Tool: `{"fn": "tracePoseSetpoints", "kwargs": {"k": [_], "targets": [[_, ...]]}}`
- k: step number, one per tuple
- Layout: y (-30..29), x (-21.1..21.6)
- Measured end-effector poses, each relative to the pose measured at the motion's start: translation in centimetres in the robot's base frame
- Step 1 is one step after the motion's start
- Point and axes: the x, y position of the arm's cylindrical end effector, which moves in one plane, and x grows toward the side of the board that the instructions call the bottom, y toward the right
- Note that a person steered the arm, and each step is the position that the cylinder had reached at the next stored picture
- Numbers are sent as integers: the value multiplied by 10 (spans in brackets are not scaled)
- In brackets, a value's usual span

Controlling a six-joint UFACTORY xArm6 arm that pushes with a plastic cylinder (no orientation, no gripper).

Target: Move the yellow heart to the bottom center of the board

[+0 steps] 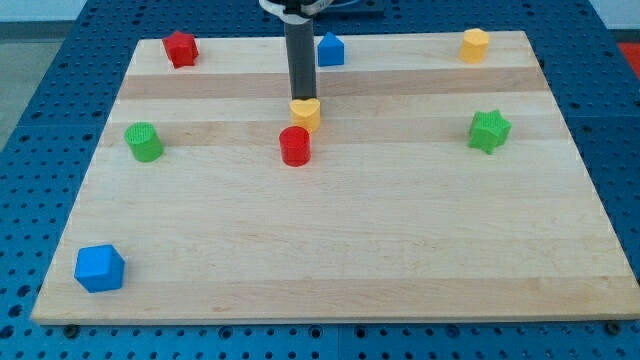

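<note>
The yellow heart (306, 112) is sitting a little above the middle of the counter (330, 270), slightly toward the view's left, and my tip (303, 99) is pressing against its upper edge, or sitting just behind it; I cannot tell whether they are actually touching. My end effector is a bare rod, so it is holding nothing and has no opening to speak of; it is only pushing. Just below the heart, toward the view's bottom and nearly touching it, the red cylinder (295, 146) is standing right in the path to the bottom center. I am judging that a straight downward push could drive the heart into that cylinder and carry both along, or make the heart slip sideways off my tip, since the contact is narrow. Steering around the cylinder's right side looks safer to me. Counting outward, I am seeing eight blocks: two yellow, the heart and a yellow hexagon-like block (475, 45); two red, the cylinder and a red star-like block (181, 48); two green, a green cylinder (144, 142) and a green star (489, 131); two blue, a blue house-shaped block (330, 49) and a blue cube (99, 268).
</note>
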Motion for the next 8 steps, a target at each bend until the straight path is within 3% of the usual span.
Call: {"fn": "tracePoseSetpoints", "kwargs": {"k": [3, 6, 8], "targets": [[0, 72], [75, 85], [73, 93]]}}
